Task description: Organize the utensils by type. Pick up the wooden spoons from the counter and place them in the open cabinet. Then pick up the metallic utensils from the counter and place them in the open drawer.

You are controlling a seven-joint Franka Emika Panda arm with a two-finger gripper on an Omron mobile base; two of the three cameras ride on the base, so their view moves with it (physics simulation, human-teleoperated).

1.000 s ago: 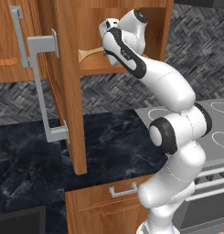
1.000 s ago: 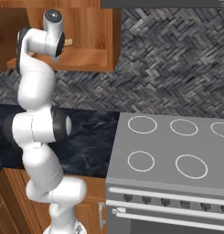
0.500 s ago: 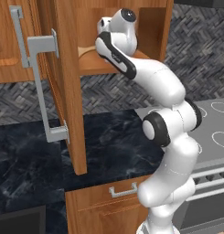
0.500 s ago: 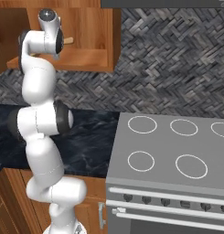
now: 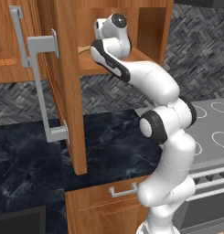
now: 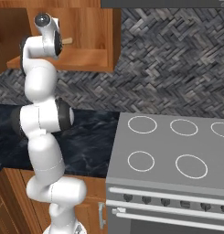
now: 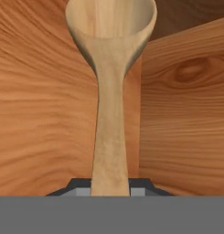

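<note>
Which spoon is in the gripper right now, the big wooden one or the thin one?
The large wooden spoon: its broad round bowl and thick tan handle run up from between the fingertips, inside the open cabinet.

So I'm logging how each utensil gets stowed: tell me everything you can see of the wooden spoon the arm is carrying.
The wooden spoon is light tan with fine grain, looks like bare wood, and has a broad round bowl narrowing into a long flat handle. In the hand view it points straight away from the hand, whose dark finger tips sit at either side of the handle's near end, gripping it. The bowl faces the camera and reaches into the open cabinet, between its orange-brown walls. In the right base view its handle end sticks out beside the wrist.
</note>
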